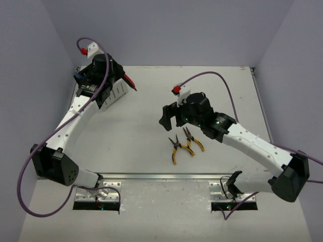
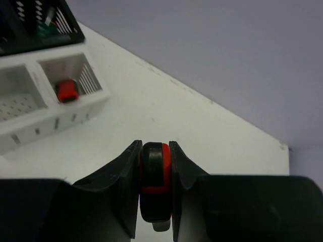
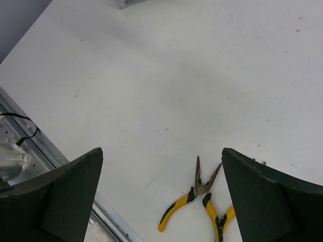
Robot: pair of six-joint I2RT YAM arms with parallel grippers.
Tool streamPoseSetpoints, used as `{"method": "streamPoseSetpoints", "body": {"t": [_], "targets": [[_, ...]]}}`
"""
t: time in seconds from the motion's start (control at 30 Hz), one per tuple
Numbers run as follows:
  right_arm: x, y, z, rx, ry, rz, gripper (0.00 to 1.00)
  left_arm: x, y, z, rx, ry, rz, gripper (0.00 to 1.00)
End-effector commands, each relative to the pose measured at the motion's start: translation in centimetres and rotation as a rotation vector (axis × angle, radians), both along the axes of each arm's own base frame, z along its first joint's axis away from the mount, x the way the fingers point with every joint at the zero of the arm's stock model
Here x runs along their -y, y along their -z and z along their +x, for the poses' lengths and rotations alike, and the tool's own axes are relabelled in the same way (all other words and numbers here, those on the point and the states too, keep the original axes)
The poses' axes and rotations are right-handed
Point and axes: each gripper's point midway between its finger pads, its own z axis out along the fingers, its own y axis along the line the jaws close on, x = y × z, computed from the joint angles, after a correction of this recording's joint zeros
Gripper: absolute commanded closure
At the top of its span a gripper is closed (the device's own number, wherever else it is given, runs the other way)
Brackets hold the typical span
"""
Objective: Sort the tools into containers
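My left gripper (image 2: 155,151) is shut on a red-black utility knife (image 2: 155,174) and holds it off the table beside the containers (image 2: 75,83). One white bin holds another red-black knife (image 2: 66,91), and a black bin (image 2: 45,27) adjoins the row. From above, the left gripper (image 1: 121,75) hides most of the white bins (image 1: 116,93), and the held knife (image 1: 130,81) sticks out to the right. My right gripper (image 1: 169,118) is open and empty above two yellow-handled pliers (image 1: 182,144). The pliers (image 3: 194,194) lie on the table well below its fingers (image 3: 75,186).
A metal rail (image 1: 161,176) runs along the near edge between the arm bases, and its end (image 3: 35,151) shows at the lower left of the right wrist view. Purple cables (image 1: 212,75) arch over both arms. Walls enclose the table on three sides.
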Motion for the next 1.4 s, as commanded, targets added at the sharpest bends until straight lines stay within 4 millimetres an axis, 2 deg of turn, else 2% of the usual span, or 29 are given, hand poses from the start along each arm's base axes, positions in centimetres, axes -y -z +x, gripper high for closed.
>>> {"method": "streamPoseSetpoints", "body": {"t": [0.0,0.03,0.07,0.13,0.2,0.3,0.37,0.47,0.63,0.83,0.97,1.03,1.07,1.17,1.37], "targets": [[2.2,-1.5,-0.7,0.055,0.028,0.031,0.01,-8.6,-1.0,3.7,-0.044,-0.335,0.225,1.0],[2.2,-1.1,-1.1,0.044,0.012,0.03,0.01,-9.6,-1.9,4.7,-0.033,-0.378,0.24,1.0],[2.1,-0.8,-1.6,0.027,-0.009,0.032,0.01,-10.3,-0.7,6.2,-0.061,-0.394,0.276,1.0],[2.4,0.3,-2.4,-0.001,-0.02,0.029,0.01,-11.3,-1.7,8.0,-0.029,-0.438,0.319,1.0],[2.2,1.2,-3.3,-0.027,-0.046,0.051,0.01,-11.7,-1.4,9.9,-0.003,-0.439,0.333,1.0],[1.4,2.8,-4.8,-0.085,-0.11,0.089,0.01,-12.7,0.2,12.0,-0.018,-0.476,0.381,1.0],[1.1,3.3,-5.1,-0.106,-0.123,0.096,0.01,-13.0,0.8,12.8,-0.021,-0.492,0.402,1.0],[0.5,3.8,-5.4,-0.149,-0.152,0.087,0.01,-14.0,1.4,12.7,-0.022,-0.553,0.433,1.0],[0.0,4.1,-5.5,-0.17,-0.175,0.089,0.01,-14.6,1.4,12.8,0.006,-0.578,0.443,1.0],[-0.3,4.5,-5.5,-0.187,-0.182,0.088,0.01,-13.5,0.4,13.4,0.041,-0.523,0.384,1.0],[-0.1,4.8,-5.4,-0.188,-0.177,0.074,0.01,-13.9,-0.2,14.0,0.076,-0.535,0.383,1.0],[-0.1,4.9,-5.4,-0.189,-0.177,0.071,0.01,-14.4,0.3,14.5,0.071,-0.533,0.376,1.0],[-0.1,5.0,-5.4,-0.19,-0.178,0.068,0.01,-14.5,1.3,15.4,0.061,-0.515,0.37,1.0],[-0.2,5.1,-5.5,-0.198,-0.185,0.068,0.01,-14.9,2.9,16.0,0.052,-0.527,0.382,1.0],[-0.5,5.1,-5.7,-0.215,-0.201,0.061,0.01,-15.7,4.7,15.6,0.065,-0.593,0.375,1.0]]}}
